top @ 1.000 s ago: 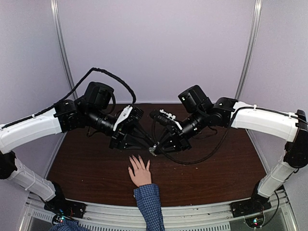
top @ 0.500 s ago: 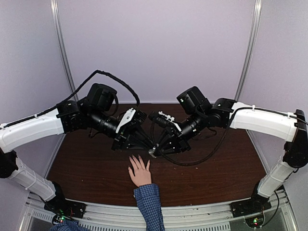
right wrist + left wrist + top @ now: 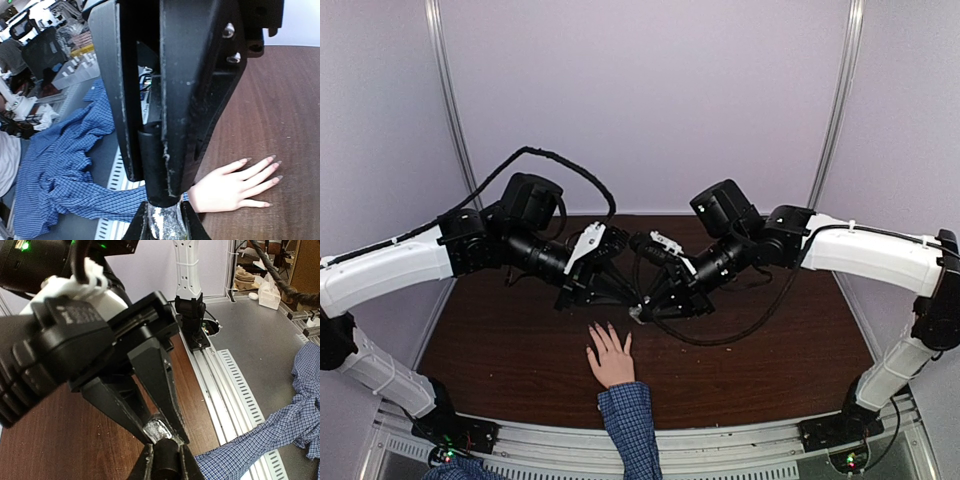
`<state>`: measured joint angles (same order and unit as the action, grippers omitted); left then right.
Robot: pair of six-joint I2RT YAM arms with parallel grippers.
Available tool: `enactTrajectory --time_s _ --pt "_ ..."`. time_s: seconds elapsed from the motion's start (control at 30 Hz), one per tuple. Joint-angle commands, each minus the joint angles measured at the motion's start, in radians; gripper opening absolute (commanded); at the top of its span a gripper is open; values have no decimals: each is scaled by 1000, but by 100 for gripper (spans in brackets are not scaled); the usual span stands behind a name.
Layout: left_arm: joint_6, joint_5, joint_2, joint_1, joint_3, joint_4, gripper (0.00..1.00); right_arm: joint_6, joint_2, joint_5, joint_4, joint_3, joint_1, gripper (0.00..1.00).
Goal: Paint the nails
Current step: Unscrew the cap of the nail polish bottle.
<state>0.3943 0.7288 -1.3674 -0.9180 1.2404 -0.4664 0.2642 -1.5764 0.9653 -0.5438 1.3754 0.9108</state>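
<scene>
Polish seems unopened — right gripper (image 3: pixel 643 313) pinches the bottle (image 3: pixel 162 220), left gripper (image 3: pixel 630 305) pinches its black cap (image 3: pixel 152 167). The nails (image 3: pixel 271 158), on the hand (image 3: pixel 612 360) flat on the counter (image 3: pixel 500 340) at 6 o'clock from the bottle, have no brush near them.

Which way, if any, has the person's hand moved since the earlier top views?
No: the hand lies at the same spot on the table, just as far from the near rail.

Two arms (image 3: pixel 390 265) (image 3: pixel 870 250), one polish bottle (image 3: pixel 638 315), one human hand (image 3: pixel 611 360) (five nails (image 3: pixel 272 158) showing).
</scene>
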Motion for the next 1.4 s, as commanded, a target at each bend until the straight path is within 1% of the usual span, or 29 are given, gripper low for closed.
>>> enactTrajectory --time_s 0.0,0.27,0.5,0.67,0.8,1.0,1.03,1.07,1.13,1.2,1.27,1.37 --pt "-67 -36 -1 -10 34 49 0 -22 69 -184 102 -38 3 0" --pt "-133 -135 -3 -10 37 90 0 -51 146 -404 190 -109 8 0" --pt "-178 -174 5 -7 29 135 0 -48 139 -455 174 -106 13 0" --pt "-208 -184 5 4 33 147 0 -37 139 -526 158 -104 22 0" --pt "-230 -192 -3 3 38 151 0 -46 154 -548 182 -117 23 0" --pt "-307 -188 -29 3 55 167 1 -66 172 -566 237 -130 23 0" --pt "-313 -187 -28 4 53 172 7 -70 174 -559 244 -131 23 0" --pt "-315 -189 -22 4 47 181 18 -69 175 -554 248 -133 23 0" --pt "-316 -186 -4 11 36 192 30 -71 176 -544 250 -133 22 0" --pt "-330 -134 27 37 14 230 38 -69 176 -531 245 -133 21 0" --pt "-351 -84 71 67 -37 312 44 -70 178 -509 246 -138 16 0" --pt "-351 -23 141 80 -121 436 50 -84 182 -455 267 -149 6 0"
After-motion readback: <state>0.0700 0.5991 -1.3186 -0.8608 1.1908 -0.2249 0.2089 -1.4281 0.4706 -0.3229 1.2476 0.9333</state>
